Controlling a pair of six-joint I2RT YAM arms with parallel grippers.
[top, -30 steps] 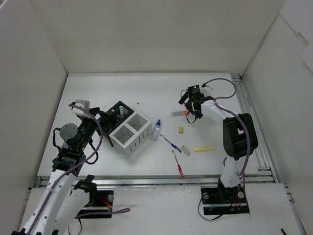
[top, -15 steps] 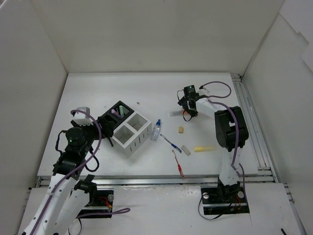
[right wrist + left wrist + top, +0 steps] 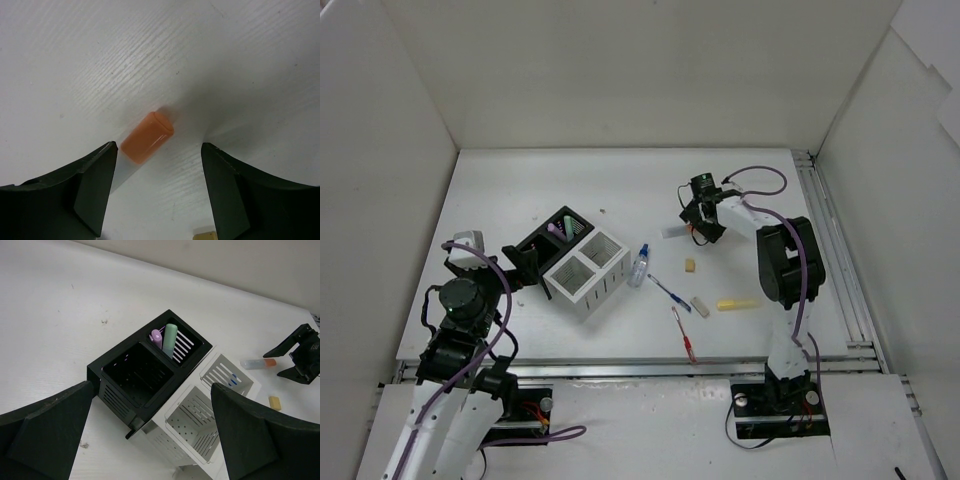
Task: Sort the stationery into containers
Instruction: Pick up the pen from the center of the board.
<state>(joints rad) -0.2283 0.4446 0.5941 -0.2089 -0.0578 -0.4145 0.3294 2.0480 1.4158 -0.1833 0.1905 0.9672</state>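
The left gripper (image 3: 150, 390) is spread wide and holds nothing. In the left wrist view its 2 fingers (image 3: 45, 435) fill the lower corners, with the black box (image 3: 107, 385) between and beyond them at frame center. That box has 2 compartments. The farther one holds a pink highlighter (image 3: 156, 336) and a green highlighter (image 3: 170, 340), both standing side by side. The nearer one looks bare. The white box (image 3: 210, 407) touches the black box on its right side, toward the lower right of the frame.

The right gripper (image 3: 158, 146) is also spread. In its wrist view, the orange cap of a highlighter (image 3: 147, 137) lies on the table (image 3: 520, 180) at frame center, between the 2 fingers (image 3: 75, 195), with a gap on each side. Its pale barrel runs toward the lower left.

In the top view the loose items lie right of the white box. The bottle (image 3: 639, 266) is just beside it. The blue pen (image 3: 670, 293) and red pen (image 3: 685, 335) lie lower, near center. The 2 erasers (image 3: 690, 265) sit apart, and the yellow highlighter (image 3: 736, 303) is farthest right.
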